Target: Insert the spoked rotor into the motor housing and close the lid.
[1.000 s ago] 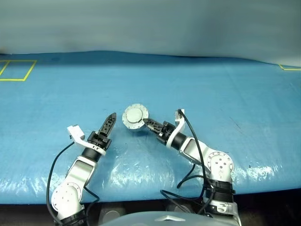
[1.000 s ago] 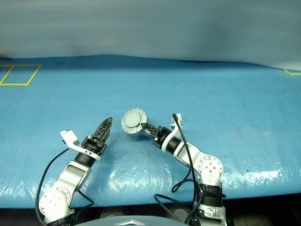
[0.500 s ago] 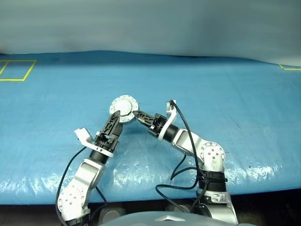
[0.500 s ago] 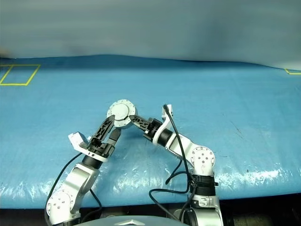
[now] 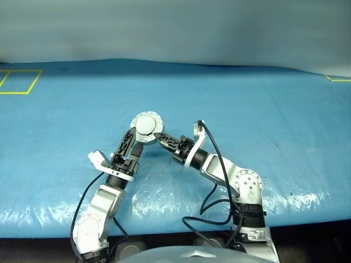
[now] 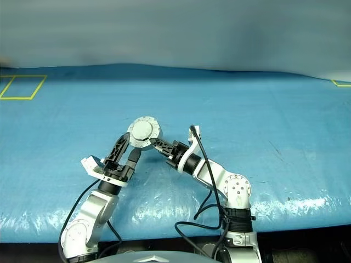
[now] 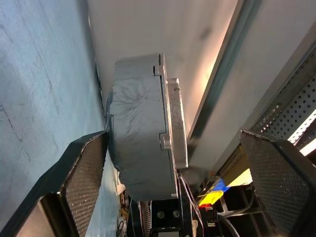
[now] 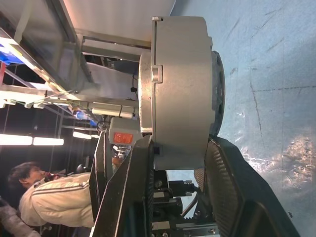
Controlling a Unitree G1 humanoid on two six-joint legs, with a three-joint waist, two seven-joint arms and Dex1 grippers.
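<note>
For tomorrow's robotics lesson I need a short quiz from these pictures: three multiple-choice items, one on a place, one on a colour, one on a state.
1. Where is the motor housing?
A. Lying on the table
B. Held up between both arms
C. Inside the yellow square

2. What colour is the table cover?
A. Blue
B. Green
C. Red

3. How does the left gripper stand?
A. Shut on the housing
B. Shut on nothing
C. Open around the housing

Key: 1 B, the right gripper clamps its faces above the cover. 2 A, the sheet is blue. 3 C, a gap shows beside one of its fingers.
</note>
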